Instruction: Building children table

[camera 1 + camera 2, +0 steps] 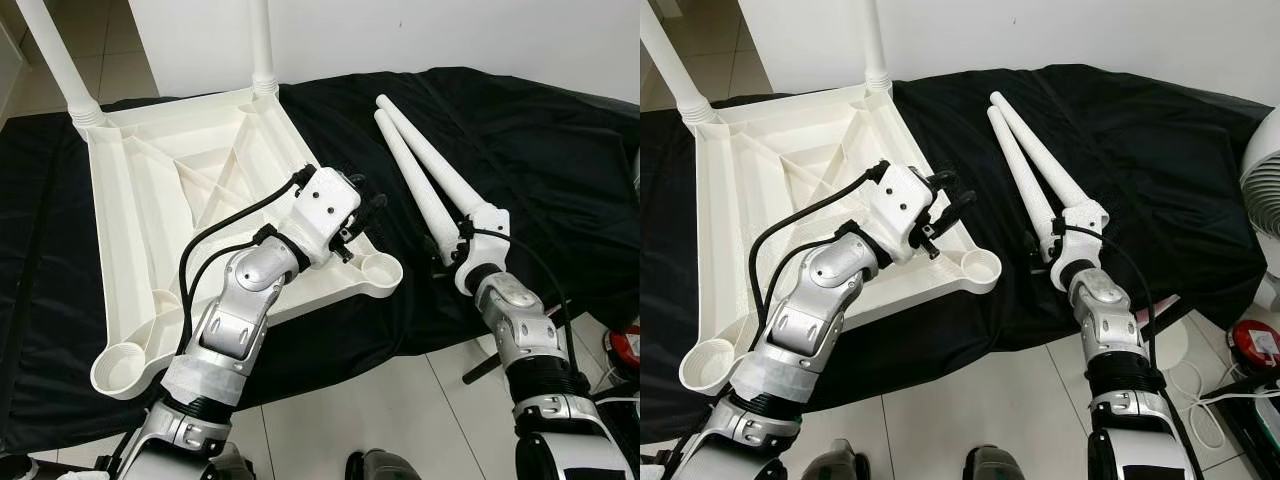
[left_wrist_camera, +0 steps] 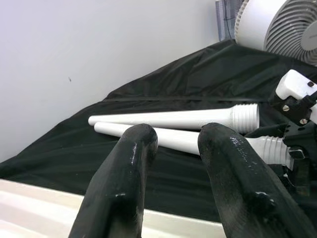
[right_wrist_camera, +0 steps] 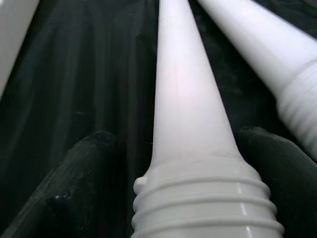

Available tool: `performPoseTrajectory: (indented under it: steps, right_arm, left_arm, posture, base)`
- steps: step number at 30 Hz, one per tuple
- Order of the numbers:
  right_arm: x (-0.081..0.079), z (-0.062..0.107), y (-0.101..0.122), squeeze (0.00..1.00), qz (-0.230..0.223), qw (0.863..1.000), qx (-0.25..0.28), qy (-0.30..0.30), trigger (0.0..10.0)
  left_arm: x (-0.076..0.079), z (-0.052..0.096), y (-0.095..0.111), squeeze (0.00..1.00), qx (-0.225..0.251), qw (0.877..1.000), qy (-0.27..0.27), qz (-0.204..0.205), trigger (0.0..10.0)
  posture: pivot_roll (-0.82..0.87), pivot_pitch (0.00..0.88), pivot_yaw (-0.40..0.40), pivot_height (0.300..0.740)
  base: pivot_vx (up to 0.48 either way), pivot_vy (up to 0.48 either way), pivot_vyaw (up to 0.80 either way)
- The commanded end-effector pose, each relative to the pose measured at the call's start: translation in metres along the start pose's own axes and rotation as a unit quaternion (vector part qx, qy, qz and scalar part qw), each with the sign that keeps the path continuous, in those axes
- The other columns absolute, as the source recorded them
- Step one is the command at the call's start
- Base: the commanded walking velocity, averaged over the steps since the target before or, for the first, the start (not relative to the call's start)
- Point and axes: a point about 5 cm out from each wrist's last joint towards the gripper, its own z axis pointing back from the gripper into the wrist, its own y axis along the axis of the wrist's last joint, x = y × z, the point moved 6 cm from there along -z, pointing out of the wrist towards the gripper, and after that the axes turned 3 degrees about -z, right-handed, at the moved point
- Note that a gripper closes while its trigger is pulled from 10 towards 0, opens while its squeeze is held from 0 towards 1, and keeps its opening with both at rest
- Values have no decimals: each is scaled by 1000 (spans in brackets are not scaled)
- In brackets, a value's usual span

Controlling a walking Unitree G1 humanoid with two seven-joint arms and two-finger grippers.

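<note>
Left gripper [image 2: 173, 141] with black fingers [image 2: 124, 183] held apart above a white table edge [image 2: 44, 210], two white legs [image 2: 168, 119] laid on black cloth [image 2: 163, 89], fan [image 2: 282, 25] seen behind

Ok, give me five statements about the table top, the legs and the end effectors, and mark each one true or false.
1. The white table top lies upside down on the black cloth. True.
2. All four legs are screwed in. False: two legs stand in the far corners, and two loose legs lie on the cloth.
3. The right end effector has its fingers on either side of a loose leg, near its threaded end. True.
4. The left end effector is gripping a leg. False: it is open and holds nothing, over the table top's near right corner.
5. The near right corner socket holds a leg. False: no leg is in it.
</note>
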Motion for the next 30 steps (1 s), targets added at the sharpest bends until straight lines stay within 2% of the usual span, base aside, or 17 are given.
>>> performPoseTrajectory:
  steps: [1, 2, 8, 18, 19, 20, 22, 24, 27, 30]
  right_arm:
    - [-3, 2, -14, 0, -13, 1000, -22, 6, 9255]
    - [-6, 2, -16, 0, -17, 1000, -23, 11, 0]
    - [-20, 2, -20, 0, -48, 998, -29, 36, 0]
    - [-23, 4, -22, 0, -35, 998, -29, 34, 0]
    - [-15, 5, -11, 0, 12, 1000, 14, -3, 10000]
    - [-15, 5, -11, 0, 12, 1000, 14, -3, 10000]
    - [-6, 7, 5, 0, 37, 996, 64, -43, 10000]
    - [-6, 7, 5, 0, 37, 996, 64, -43, 10000]
    - [3, 13, 30, 0, 30, 988, 129, -76, 10000]
    - [3, 16, 39, 0, 25, 985, 152, -79, 10000]
  left_arm:
    - [-13, -1, -2, 0, -5, 999, 44, -8, 10000]
    - [-18, -1, -3, 0, -7, 999, 51, -8, 10000]
    - [-34, -3, -7, 0, -20, 997, 72, -1, 10000]
    - [-44, -4, -18, 0, -49, 995, 83, 38, 10000]
    - [-47, -4, -19, 0, -52, 993, 84, 69, 10000]
    - [-47, -4, -19, 0, -52, 993, 84, 69, 10000]
    - [-50, -6, -20, 0, -58, 989, 80, 108, 10000]
    - [-50, -6, -20, 0, -58, 989, 80, 108, 10000]
    - [-50, -8, -24, 0, -68, 985, 62, 145, 10000]
    - [-48, -10, -25, 0, -72, 982, 52, 166, 10000]
  posture:
    - [-8, 25, -16, 740]
    - [-7, 23, -17, 740]
    - [-7, 14, -20, 740]
    - [-5, 0, -28, 740]
    - [0, 0, -32, 740]
    - [0, 0, -32, 740]
    - [-2, 0, -30, 740]
    - [-2, 0, -30, 740]
    - [-9, 0, -18, 740]
    - [-9, 0, -18, 740]
  base:
    - [0, 0, 0]
    - [0, 0, 0]
    - [0, 0, 0]
    - [0, 0, 0]
    - [0, 0, 0]
    - [0, 0, 0]
    - [0, 0, 0]
    - [0, 0, 0]
    - [0, 0, 0]
    - [0, 0, 0]
